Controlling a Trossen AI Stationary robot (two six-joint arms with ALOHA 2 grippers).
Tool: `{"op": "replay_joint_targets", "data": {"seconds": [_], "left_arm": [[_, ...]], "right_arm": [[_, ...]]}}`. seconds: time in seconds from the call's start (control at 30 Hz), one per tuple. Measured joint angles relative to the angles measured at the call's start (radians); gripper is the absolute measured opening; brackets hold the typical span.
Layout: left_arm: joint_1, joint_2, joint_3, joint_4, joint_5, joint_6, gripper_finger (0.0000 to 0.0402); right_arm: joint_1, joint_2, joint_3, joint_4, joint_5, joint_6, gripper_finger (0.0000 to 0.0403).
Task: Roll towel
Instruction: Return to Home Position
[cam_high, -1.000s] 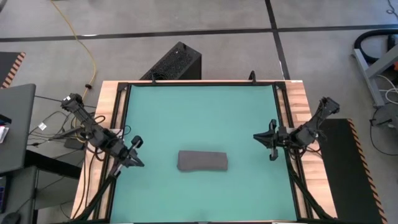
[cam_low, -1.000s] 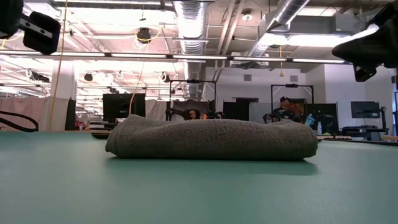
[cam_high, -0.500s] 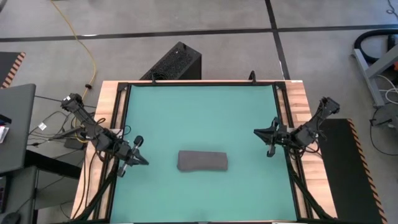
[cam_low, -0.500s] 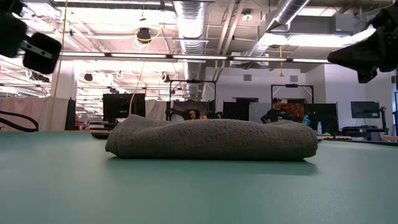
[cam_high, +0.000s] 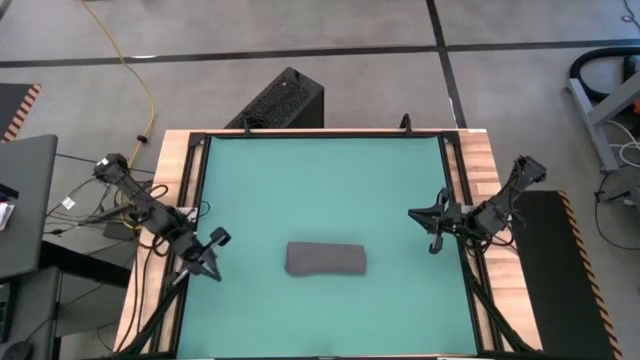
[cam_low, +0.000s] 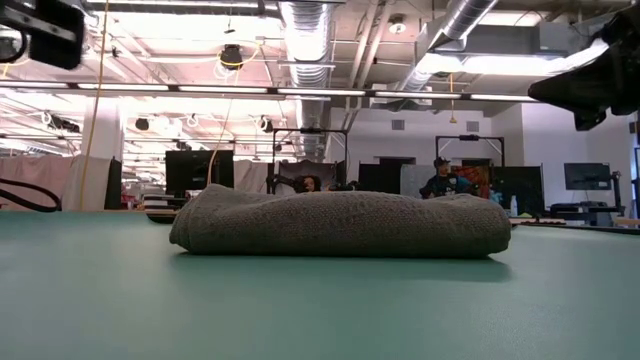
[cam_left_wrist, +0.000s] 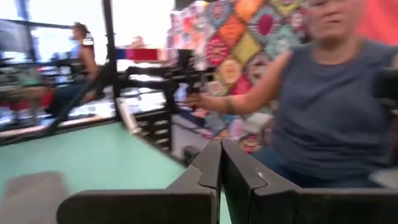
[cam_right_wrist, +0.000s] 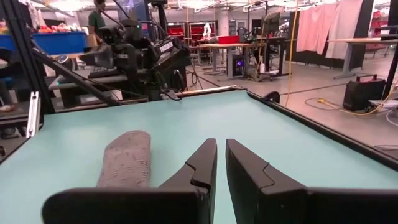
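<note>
High view: the towel (cam_high: 325, 258), dark grey, lies as a compact oblong bundle on the green worktop (cam_high: 320, 170). Nothing touches it. The left tool (cam_high: 212, 262) hangs off the towel's left end, well apart from it. The right tool (cam_high: 425, 228) hangs off the towel's right end, also well apart and somewhat farther toward the back.

Low view: the towel (cam_low: 340, 222) shows as a low rounded mound with a looped weave. It rests flat on the worktop (cam_low: 320, 310). The left tool (cam_low: 40, 25) and the right tool (cam_low: 590, 85) are both raised well above the towel, one to each side.

Left wrist view: the left tool (cam_left_wrist: 221, 152) is clenched on nothing, and its fingers (cam_left_wrist: 205, 171) meet along a single seam. Beyond the towel (cam_left_wrist: 31, 190) and the worktop's edge sits a person in a blue sleeveless top (cam_left_wrist: 323, 106). A many-coloured patchwork hanging (cam_left_wrist: 249, 43) is behind that person.

Right wrist view: the right tool (cam_right_wrist: 221, 149) is drawn together and empty, with only a thin slit between its fingers (cam_right_wrist: 199, 168). The towel (cam_right_wrist: 127, 158) lies ahead of it and to one side, apart from the fingers. Past the towel, the left arm (cam_right_wrist: 149, 59) carries white lettering too small to read.
</note>
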Motion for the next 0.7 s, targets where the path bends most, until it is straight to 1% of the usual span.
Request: {"op": "replay_joint_targets", "data": {"seconds": [0.17,0.27,0.37,0.4,0.47,0.53,0.63,0.67,0.7], "left_arm": [[0.164,-0.001,0.0,-0.066,0.014,-0.032,0.0],[0.268,-0.001,0.0,-0.082,0.105,-0.074,0.0],[0.353,-0.001,0.0,-0.121,0.221,-0.124,0.0],[0.378,0.0,0.0,-0.146,0.247,-0.132,0.0],[0.42,-0.001,0.0,-0.183,0.267,-0.125,0.0],[0.451,-0.001,0.0,-0.224,0.257,-0.073,0.0],[0.484,0.0,0.0,-0.255,0.159,-0.028,0.0],[0.491,-0.001,0.0,-0.252,0.127,-0.026,0.0],[0.497,-0.001,0.0,-0.25,0.101,-0.025,0.0]], "right_arm": [[-0.001,0.0,0.0,0.001,0.0,0.042,0.0061],[-0.001,0.0,0.0,0.001,0.0,0.045,0.0061],[-0.003,0.0,0.0,0.001,0.0,0.036,0.0061],[-0.006,0.0,0.0,0.001,0.001,0.024,0.0061],[-0.015,0.0,0.0,0.001,0.004,0.014,0.0061],[-0.024,0.006,0.0,0.002,0.006,0.003,0.0061],[-0.027,0.023,0.0,0.003,-0.006,-0.001,0.0061],[-0.026,0.031,0.0,0.008,-0.03,0.008,0.0061],[-0.026,0.039,0.0,0.016,-0.082,0.008,0.0061]]}}
